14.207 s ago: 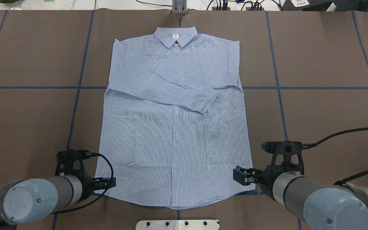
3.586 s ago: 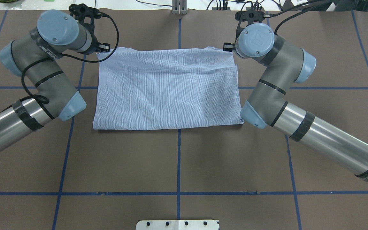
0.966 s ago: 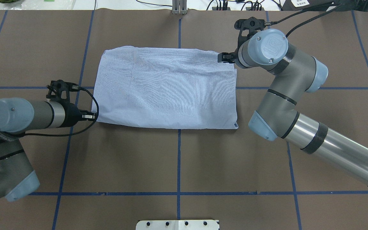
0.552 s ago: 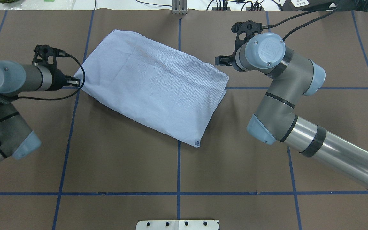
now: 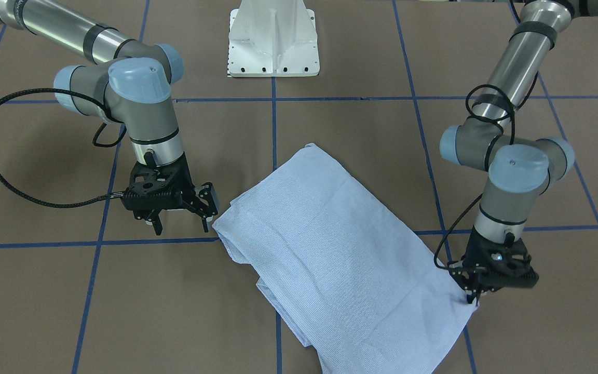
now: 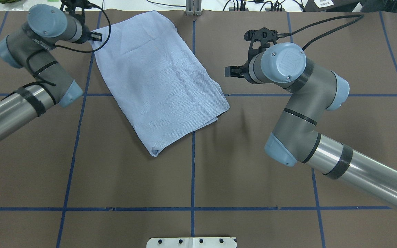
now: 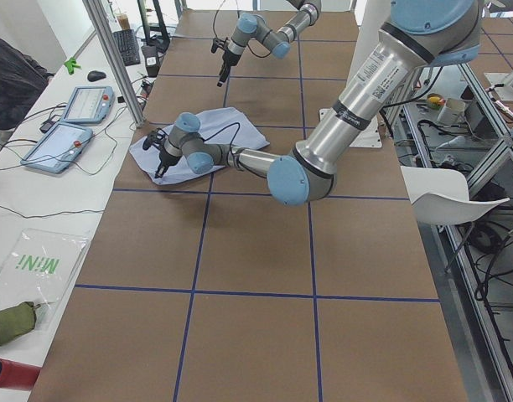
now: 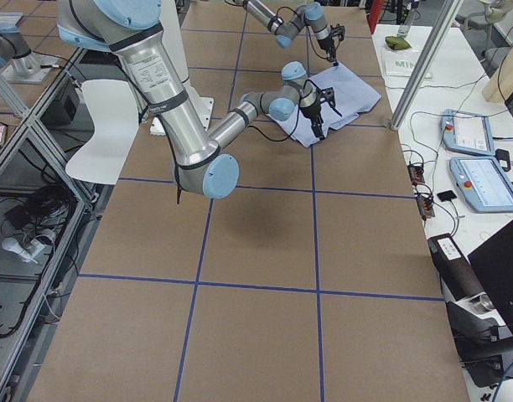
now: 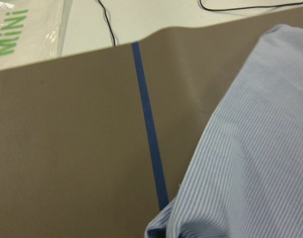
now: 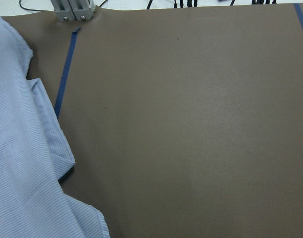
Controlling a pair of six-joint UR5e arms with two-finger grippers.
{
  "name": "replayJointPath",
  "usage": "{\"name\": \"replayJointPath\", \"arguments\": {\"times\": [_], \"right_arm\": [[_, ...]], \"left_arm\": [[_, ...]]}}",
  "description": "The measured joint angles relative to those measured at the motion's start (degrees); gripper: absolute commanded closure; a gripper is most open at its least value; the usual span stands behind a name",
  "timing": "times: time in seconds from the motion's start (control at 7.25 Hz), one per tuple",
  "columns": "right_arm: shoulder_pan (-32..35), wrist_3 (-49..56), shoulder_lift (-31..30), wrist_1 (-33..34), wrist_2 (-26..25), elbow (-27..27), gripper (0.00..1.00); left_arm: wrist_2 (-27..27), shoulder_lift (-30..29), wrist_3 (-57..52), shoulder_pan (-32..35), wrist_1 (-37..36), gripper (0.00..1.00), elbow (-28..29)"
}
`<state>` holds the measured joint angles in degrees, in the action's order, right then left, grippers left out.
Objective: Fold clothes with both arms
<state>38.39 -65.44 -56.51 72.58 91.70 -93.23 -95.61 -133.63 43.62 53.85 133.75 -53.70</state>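
One shirt (image 6: 157, 79) corner — in L claw (image 5: 471, 297)

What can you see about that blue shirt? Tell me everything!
The shirt is light blue cloth with fine white stripes, folded into a soft, slightly wrinkled rectangle. No collar, buttons or sleeves show. It lies flat and slanted on the brown table, one end at the far edge. The left gripper pinches one corner; the right gripper is open beside another corner, seemingly not touching.
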Motion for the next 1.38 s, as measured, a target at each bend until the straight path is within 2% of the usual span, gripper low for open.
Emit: {"name": "replayJointPath", "arguments": {"times": [0.14,0.28,0.55,0.83,1.1,1.38], "right_arm": [[-1.0,-1.8,-0.3,0.2,0.0,-1.5,0.00],[-2.2,-4.6,-0.2,1.3,-0.2,-2.6,0.00],[-5.7,-13.2,0.4,5.9,-2.4,-4.6,0.02],[-10.8,-25.5,0.6,7.6,-5.8,-4.7,0.06],[-14.5,-32.8,1.2,7.7,-8.9,-3.4,0.28],[-16.1,-35.3,4.6,7.4,-11.6,1.6,0.34]], "left_arm": [[0.4,-2.7,-0.2,0.4,1.0,0.00,3.2],[0.3,-2.4,-0.3,0.7,3.0,0.00,3.2],[-4.0,4.5,-0.3,1.6,5.4,0.00,-5.2],[-6.1,11.4,0.2,2.0,5.6,0.00,-14.0],[-6.3,13.9,0.5,2.1,5.6,0.00,-17.2],[-6.4,14.3,0.6,2.1,5.6,0.00,-17.7]]}}
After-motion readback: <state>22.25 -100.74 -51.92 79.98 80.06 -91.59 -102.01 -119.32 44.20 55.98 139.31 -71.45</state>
